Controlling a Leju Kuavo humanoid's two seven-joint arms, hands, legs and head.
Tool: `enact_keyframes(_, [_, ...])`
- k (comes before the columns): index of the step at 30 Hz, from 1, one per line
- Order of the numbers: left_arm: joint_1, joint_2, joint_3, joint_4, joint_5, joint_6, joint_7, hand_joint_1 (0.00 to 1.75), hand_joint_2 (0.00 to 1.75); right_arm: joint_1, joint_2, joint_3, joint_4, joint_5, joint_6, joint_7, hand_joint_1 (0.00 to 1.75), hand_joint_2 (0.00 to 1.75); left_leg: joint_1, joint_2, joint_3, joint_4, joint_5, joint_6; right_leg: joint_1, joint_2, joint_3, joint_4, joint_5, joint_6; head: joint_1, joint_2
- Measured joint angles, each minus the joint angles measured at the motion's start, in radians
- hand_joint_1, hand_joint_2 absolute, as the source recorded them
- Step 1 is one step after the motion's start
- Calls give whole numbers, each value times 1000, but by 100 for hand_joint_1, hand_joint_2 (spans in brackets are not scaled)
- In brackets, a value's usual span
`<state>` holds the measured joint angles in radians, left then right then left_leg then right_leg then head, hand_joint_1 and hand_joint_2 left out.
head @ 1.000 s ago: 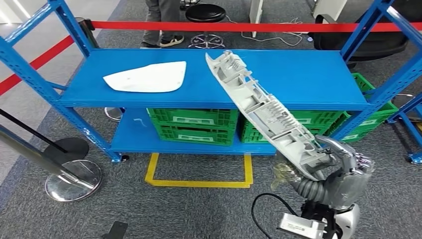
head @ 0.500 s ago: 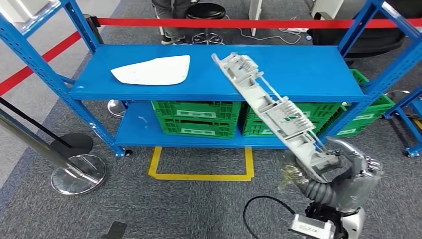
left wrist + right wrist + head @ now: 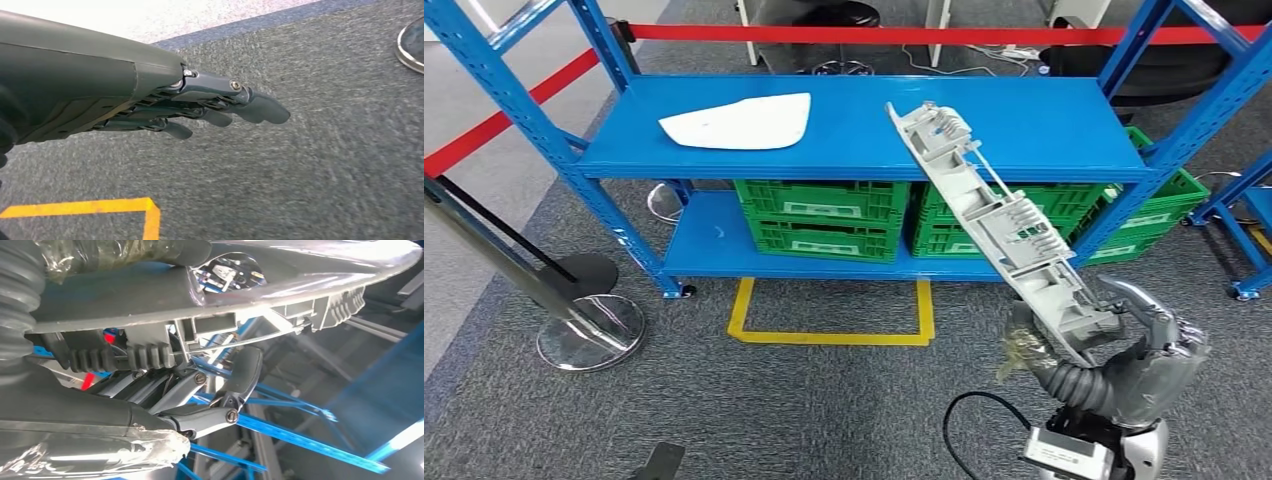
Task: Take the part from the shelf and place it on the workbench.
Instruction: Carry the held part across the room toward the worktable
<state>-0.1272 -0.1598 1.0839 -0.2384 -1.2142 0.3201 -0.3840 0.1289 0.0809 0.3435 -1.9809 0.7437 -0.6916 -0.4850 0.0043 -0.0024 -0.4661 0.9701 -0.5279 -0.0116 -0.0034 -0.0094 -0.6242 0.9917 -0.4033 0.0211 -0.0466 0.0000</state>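
Head view has my right hand (image 3: 1139, 355) gripping the long grey plastic trim part (image 3: 999, 225), lifted off the blue shelf (image 3: 1044, 130). My left hand (image 3: 220, 107) hangs empty, fingers (image 3: 260, 107) loosely extended. Carrying to the bench remains.

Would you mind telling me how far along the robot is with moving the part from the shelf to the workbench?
Done: the long grey ribbed plastic part is off the blue metal shelf, gripped at its lower end by the right hand and tilted up over the grey carpet. In hand: carrying it; the left hand hangs free, holding nothing. Left: placing it on the workbench. A flat white panel lies on the shelf.
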Motion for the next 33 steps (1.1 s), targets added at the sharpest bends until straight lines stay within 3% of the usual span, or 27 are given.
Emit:
enact_keyframes(1, [1,-1,0,0,0,0,0,0,175,1,-1,-1,-1,0,0,0,175,175,1,2,-7,-2,7,9,-1,4,-6,2,3,5,-1,0])
enact_keyframes(2, [0,-1,0,0,0,0,0,0,175,2,-1,-1,-2,-1,0,0,175,175,2,4,-16,-3,17,19,-1,8,-16,13,-12,9,2,0])
enact_keyframes(4, [-1,-2,0,0,0,0,0,0,175,3,-3,-2,-3,-2,0,0,175,175,4,7,-40,-8,39,35,-1,16,-46,92,-95,16,8,0])
enact_keyframes(6, [-2,-2,0,0,0,0,0,0,175,4,-5,-2,-4,-2,0,0,175,175,0,8,-67,-7,60,40,0,15,-71,220,-188,20,11,0])
enact_keyframes(7, [-1,-2,0,0,0,0,0,0,175,5,-5,-2,-4,-3,0,0,175,175,-1,9,-80,-7,70,40,0,15,-73,268,-201,20,11,0])
enact_keyframes(8, [-1,-2,0,0,-1,0,0,0,175,6,-6,-2,-4,-4,0,-1,175,175,-3,9,-94,-6,81,40,0,15,-63,290,-189,19,11,0])
enact_keyframes(9, [-1,-3,0,0,-1,0,0,0,175,8,-7,-2,-4,-5,0,-1,175,175,-4,9,-107,-5,92,39,0,15,-35,277,-160,16,11,0])
enact_keyframes(11, [-1,-4,0,0,-2,0,0,0,175,10,-8,-3,-5,-7,0,-2,175,175,-6,8,-126,-4,110,34,1,15,64,160,-114,6,11,0])
enact_keyframes(13, [-2,-6,0,0,-3,0,0,0,175,11,-8,-6,-9,-7,0,-4,175,175,-11,7,-138,-2,129,26,4,15,168,9,-127,-3,10,0])
enact_keyframes(14, [-2,-6,0,0,-3,0,0,0,175,12,-8,-7,-11,-7,0,-6,175,175,-11,7,-144,-1,138,21,5,15,193,-33,-139,-5,9,0])
enact_keyframes(16, [-1,-6,0,0,-5,0,0,0,175,17,-8,-11,-14,-3,0,-13,175,175,-11,6,-155,2,151,12,4,14,187,-52,-137,-12,9,0])
enact_keyframes(17, [0,-6,0,0,-6,1,0,0,175,21,-8,-13,-15,-1,0,-16,175,175,-10,6,-161,10,138,6,3,12,178,-50,-130,-18,9,0])
enact_keyframes(19, [2,-6,-1,0,-8,2,0,0,175,29,-8,-17,-18,2,0,-21,175,175,-7,4,-183,77,60,-5,-1,6,158,-48,-112,-32,7,0])
enact_keyframes(21, [3,-6,-1,0,-10,3,0,0,175,36,-8,-21,-20,2,0,-24,175,175,-3,4,-215,209,-38,-13,2,4,135,-42,-95,-40,4,0])
enact_keyframes(22, [3,-6,-1,0,-11,3,0,0,175,39,-8,-22,-21,2,0,-25,175,175,-1,4,-225,268,-59,-15,3,4,121,-37,-86,-40,4,0])
enact_keyframes(23, [3,-6,-1,0,-11,3,0,0,175,43,-8,-24,-23,2,0,-25,175,175,-1,4,-223,303,-56,-15,4,3,105,-31,-78,-40,4,0])
enact_keyframes(24, [3,-7,-2,0,-11,3,0,0,175,47,-8,-26,-24,2,-1,-26,175,175,-1,4,-207,305,-35,-14,5,4,89,-24,-71,-40,4,0])
enact_keyframes(26, [2,-7,-2,0,-11,3,0,0,175,52,-8,-28,-25,2,-1,-27,175,175,-2,4,-126,207,18,-4,7,5,61,-9,-61,-37,4,0])
enact_keyframes(28, [0,-7,-4,0,-11,3,0,0,175,56,-8,-31,-30,2,-1,-31,175,175,-5,4,-40,74,21,9,11,6,41,4,-53,-30,4,0])
enact_keyframes(29, [-2,-6,-5,0,-12,4,0,0,175,58,-8,-33,-32,1,-1,-33,175,175,-7,4,-18,33,11,14,12,5,35,8,-48,-25,4,0])
enact_keyframes(31, [-1,-8,-7,0,-14,4,0,0,175,60,-8,-35,-35,1,-1,-36,175,175,-8,5,-13,6,8,22,12,3,28,9,-37,-12,5,0])
enact_keyframes(33, [1,-10,-8,0,-14,5,0,0,175,64,-8,-37,-37,-1,-1,-37,175,175,-4,7,-21,-1,23,33,10,5,11,30,-54,0,7,0])
